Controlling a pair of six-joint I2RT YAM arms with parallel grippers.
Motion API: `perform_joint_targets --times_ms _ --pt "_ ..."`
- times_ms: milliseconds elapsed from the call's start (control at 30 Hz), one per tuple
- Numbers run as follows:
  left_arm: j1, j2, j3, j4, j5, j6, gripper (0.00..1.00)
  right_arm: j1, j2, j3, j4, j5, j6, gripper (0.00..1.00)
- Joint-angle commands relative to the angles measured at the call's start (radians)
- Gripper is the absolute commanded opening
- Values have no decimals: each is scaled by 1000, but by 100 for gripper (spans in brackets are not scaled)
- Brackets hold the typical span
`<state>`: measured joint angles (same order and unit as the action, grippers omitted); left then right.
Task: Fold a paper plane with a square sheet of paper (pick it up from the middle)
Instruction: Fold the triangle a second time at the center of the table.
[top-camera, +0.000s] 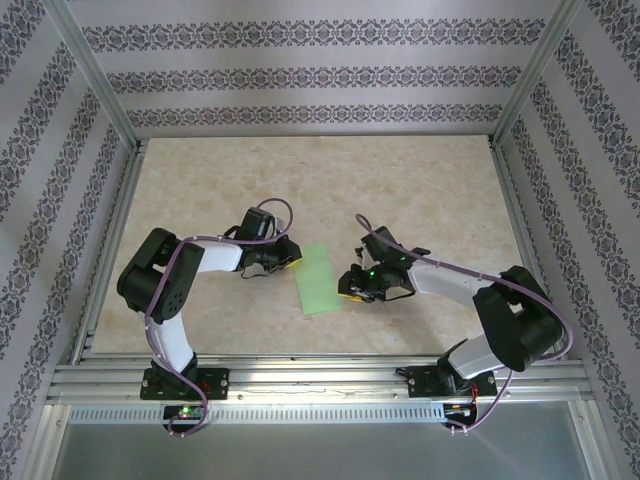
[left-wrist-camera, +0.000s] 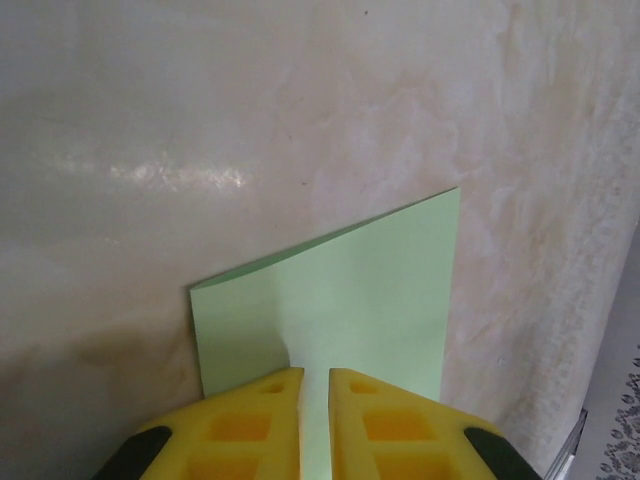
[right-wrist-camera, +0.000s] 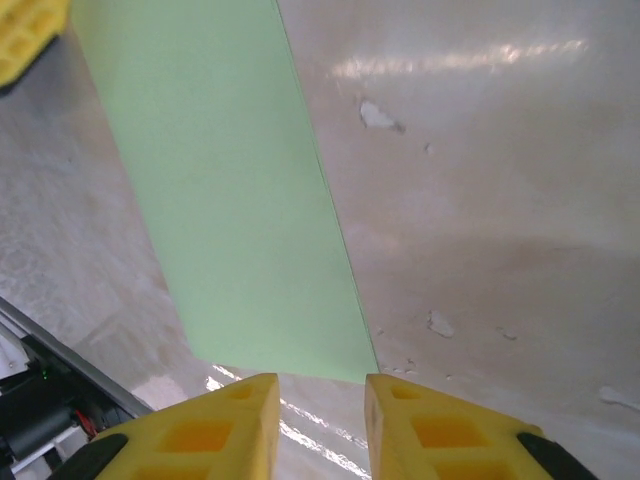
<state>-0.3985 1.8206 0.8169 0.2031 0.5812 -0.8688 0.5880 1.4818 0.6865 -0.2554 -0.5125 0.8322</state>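
The square sheet of paper (top-camera: 319, 280) lies folded into a narrow pale green strip at the middle of the table. My left gripper (top-camera: 292, 256) is at the strip's far left corner. In the left wrist view the paper (left-wrist-camera: 350, 290) runs up between the yellow fingers (left-wrist-camera: 260, 420), and my left gripper (left-wrist-camera: 316, 372) is part open over it. My right gripper (top-camera: 345, 287) sits just right of the strip's near end. In the right wrist view my right gripper (right-wrist-camera: 322, 378) is open, with bare table between its fingers and the paper's (right-wrist-camera: 230, 200) short edge just beyond the tips.
The marble-look table (top-camera: 420, 190) is ringed by an aluminium frame, with its front rail (top-camera: 300, 375) near the arm bases. Patterned walls close in the back and sides. A yellow finger of the left gripper (right-wrist-camera: 25, 35) shows at the right wrist view's top left.
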Motion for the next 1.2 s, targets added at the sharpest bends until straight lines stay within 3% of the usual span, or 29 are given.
perform_joint_targets --times_ms 0,233,500,800,1167 --pt "15 22 -52 52 21 4 14 15 26 -22 40 -37 28 29" --pt "21 19 -89 75 32 0 13 17 60 -34 79 -58 57 34" --pt "20 -6 -70 39 34 16 14 21 84 -46 99 -77 72 32" --pt "21 -75 10 22 88 2 18 21 12 -51 45 -11 67 32" --pt "35 25 73 -28 58 29 18 21 -63 -108 86 -2 143 33"
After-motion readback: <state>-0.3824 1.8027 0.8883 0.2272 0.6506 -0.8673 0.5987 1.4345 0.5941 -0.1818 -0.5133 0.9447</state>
